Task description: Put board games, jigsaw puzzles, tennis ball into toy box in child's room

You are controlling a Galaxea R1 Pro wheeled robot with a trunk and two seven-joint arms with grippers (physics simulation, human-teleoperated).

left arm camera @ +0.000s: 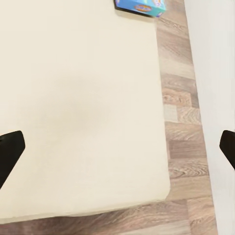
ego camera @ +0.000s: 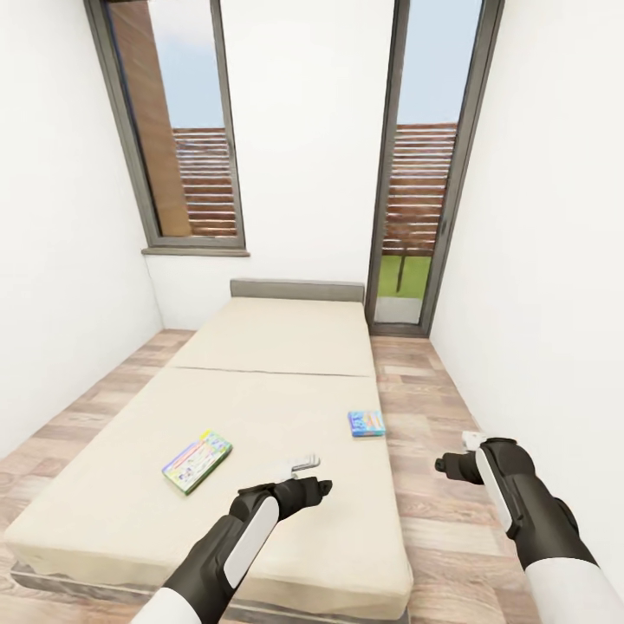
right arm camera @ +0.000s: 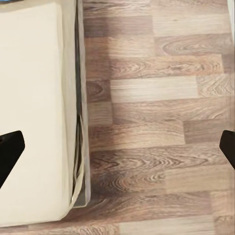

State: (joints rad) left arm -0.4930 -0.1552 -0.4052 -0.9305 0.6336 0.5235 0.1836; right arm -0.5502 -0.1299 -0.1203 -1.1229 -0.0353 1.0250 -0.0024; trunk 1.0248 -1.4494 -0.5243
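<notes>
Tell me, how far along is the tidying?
Nothing looks done here: the green-edged board game and the smaller blue board game lie on the bed. The left gripper and right gripper are open, holding nothing. Both boxes remain to pick up.

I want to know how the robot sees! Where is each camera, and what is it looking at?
Head view: up on the head, looking down the bed; both arms, left hand, right hand.
Left wrist view: over the mattress and blue game box; dark fingertips.
Right wrist view: over the floor; fingertips.
Shared: bed and floor.
</notes>
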